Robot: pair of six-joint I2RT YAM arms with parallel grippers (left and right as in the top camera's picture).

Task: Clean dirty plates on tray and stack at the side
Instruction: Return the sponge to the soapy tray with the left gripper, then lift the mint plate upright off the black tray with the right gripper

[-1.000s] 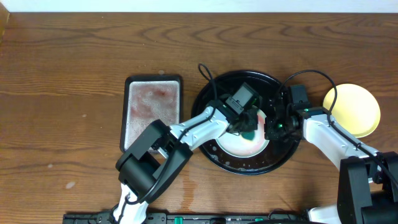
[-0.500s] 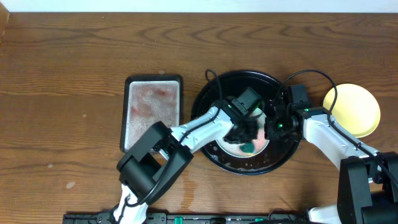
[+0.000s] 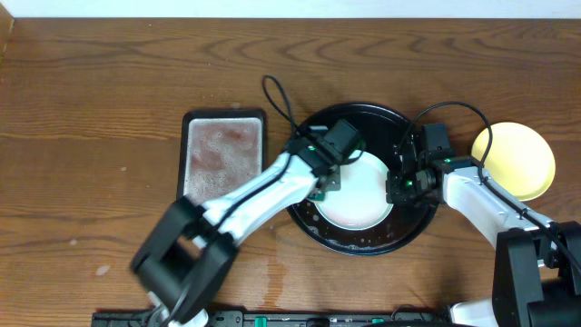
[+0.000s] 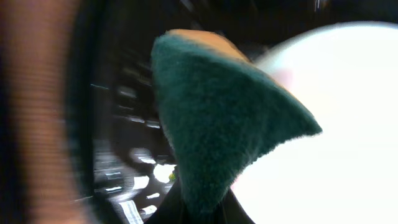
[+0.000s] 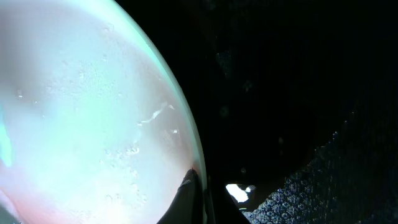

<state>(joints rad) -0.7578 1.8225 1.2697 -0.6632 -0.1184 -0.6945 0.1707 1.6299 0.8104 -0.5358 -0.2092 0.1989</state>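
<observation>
Plates: two are seen. One white plate point(image 3: 363, 195) is laid flat inside the round black tray point(image 3: 372, 118), slightly toward its near side. In the right wrist view the plate's surface is seen wet, with small droplets and a faint pink tinge. One yellow plate point(image 3: 513, 162) is set on the wooden table point(image 3: 91, 136) to the right of the tray, near it but outside the rim. Left gripper point(image 4: 200, 208): clamped on a dark green sponge point(image 4: 217, 118), which is held over the left edge of the white plate, where plate and tray floor meet. Whether the sponge is touching the plate cannot be told, the view being blurred. Right gripper point(image 5: 198, 196): closed narrow on the right rim of the white plate, the rim being pinched between its fingertips. Rectangular tray point(image 3: 224, 163): black-rimmed and filled with pinkish foam, placed on the table to the left of the round tray and apart from it.
</observation>
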